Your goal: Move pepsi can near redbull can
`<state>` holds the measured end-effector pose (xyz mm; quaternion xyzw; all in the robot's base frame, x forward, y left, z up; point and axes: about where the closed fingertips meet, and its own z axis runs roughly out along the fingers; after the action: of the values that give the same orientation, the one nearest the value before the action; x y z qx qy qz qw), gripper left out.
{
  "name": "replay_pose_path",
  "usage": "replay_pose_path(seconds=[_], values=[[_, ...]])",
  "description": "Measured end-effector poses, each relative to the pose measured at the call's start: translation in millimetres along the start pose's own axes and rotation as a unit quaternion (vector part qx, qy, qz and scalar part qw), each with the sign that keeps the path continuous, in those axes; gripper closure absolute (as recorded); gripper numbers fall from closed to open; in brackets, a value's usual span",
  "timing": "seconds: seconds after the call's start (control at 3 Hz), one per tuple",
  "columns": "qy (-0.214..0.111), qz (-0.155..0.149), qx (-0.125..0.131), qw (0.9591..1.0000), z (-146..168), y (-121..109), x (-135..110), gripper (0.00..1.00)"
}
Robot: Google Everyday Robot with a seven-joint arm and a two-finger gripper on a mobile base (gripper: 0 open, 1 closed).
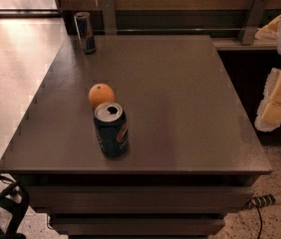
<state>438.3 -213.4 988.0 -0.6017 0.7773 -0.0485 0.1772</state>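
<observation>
The pepsi can (111, 130) is wide and dark blue with a red-and-white logo and an opened silver top. It stands upright near the front edge of the dark table (180, 98), left of centre. The redbull can (84, 32) is slim, silver and dark blue, and stands upright at the table's far left corner. My gripper (276, 108), white and yellowish, hangs at the right edge of the view, beyond the table's right side and far from both cans. It holds nothing that I can see.
An orange (101, 94) lies just behind the pepsi can, almost touching it. A wooden wall with metal brackets (108, 15) runs behind the table. Black cables and gear (1, 203) sit on the floor at the lower left, and a cord (267, 200) at the lower right.
</observation>
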Motion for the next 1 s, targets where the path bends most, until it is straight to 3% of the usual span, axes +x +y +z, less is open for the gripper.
replay_pose_path(seconds=[0.33, 0.67, 1.0], values=[[0.0, 0.0, 0.0, 1.0, -0.1, 0.0, 0.0, 0.0], [-0.065, -0.002, -0.018, 0.9977, 14.4, 8.3, -12.8, 0.0], [-0.149, -0.009, -0.037, 0.9882, 35.4, 18.6, -39.6, 0.0]])
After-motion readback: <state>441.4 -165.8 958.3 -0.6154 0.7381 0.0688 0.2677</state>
